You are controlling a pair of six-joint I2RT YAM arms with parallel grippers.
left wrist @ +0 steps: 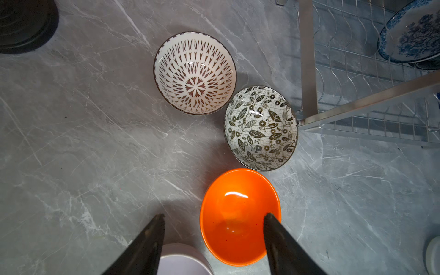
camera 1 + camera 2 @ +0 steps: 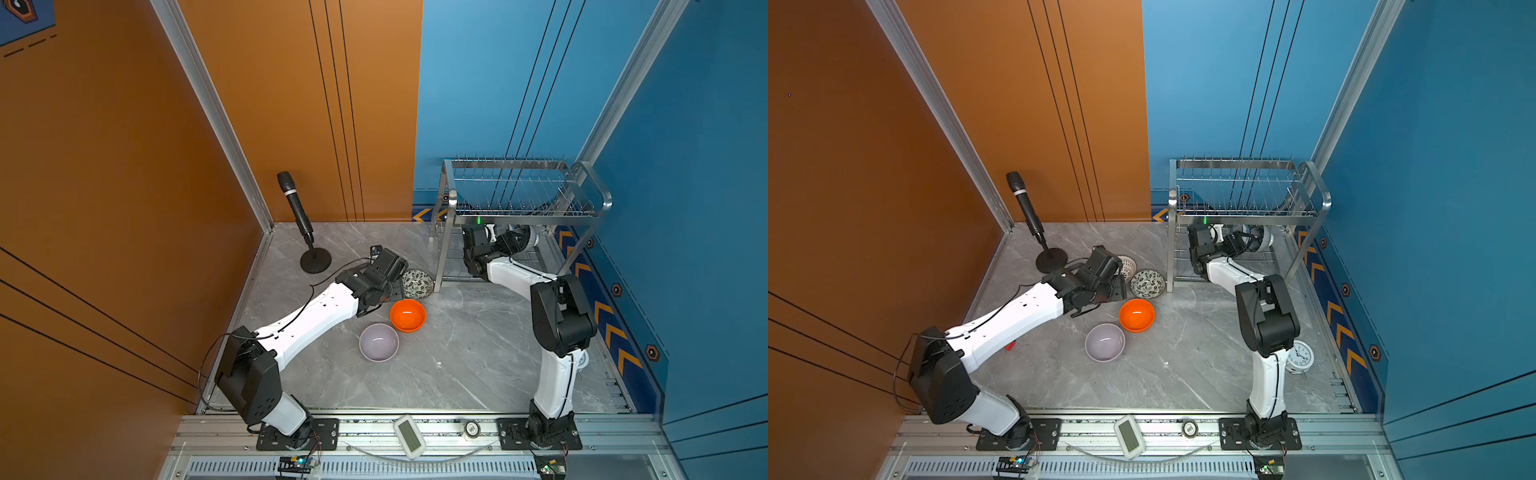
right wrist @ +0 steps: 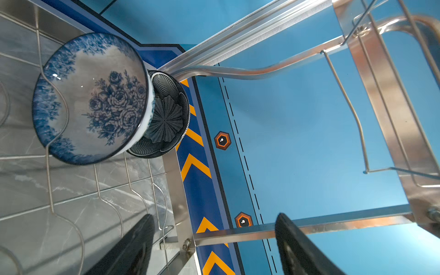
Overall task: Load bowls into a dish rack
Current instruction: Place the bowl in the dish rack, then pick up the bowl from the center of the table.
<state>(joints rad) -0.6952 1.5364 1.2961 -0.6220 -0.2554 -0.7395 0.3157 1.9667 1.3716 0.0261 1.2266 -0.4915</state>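
Several bowls stand upright on the grey table: orange (image 1: pixel 239 215), pale lilac (image 2: pixel 378 342), leaf-patterned (image 1: pixel 260 128) and white lattice (image 1: pixel 194 73). My left gripper (image 1: pixel 215 215) hangs open and empty above them. One fingertip is over the orange bowl's inside, the other over bare table beside the lilac bowl. The dish rack (image 2: pixel 523 208) stands at the back right. On its lower tier the blue-and-white floral bowl (image 3: pixel 90 97) stands on edge between the wires, and the dark blue petal bowl (image 3: pixel 166 116) leans right behind it. My right gripper (image 3: pixel 214 215) is open and empty inside that tier, apart from both bowls.
A microphone on a round black stand (image 2: pixel 297 208) rises at the back left. A white alarm clock (image 2: pixel 1299 356) sits by the right arm's base. A white timer (image 2: pixel 409 436) lies on the front rail. The leaf-patterned bowl sits close to the rack's front leg (image 1: pixel 308 59).
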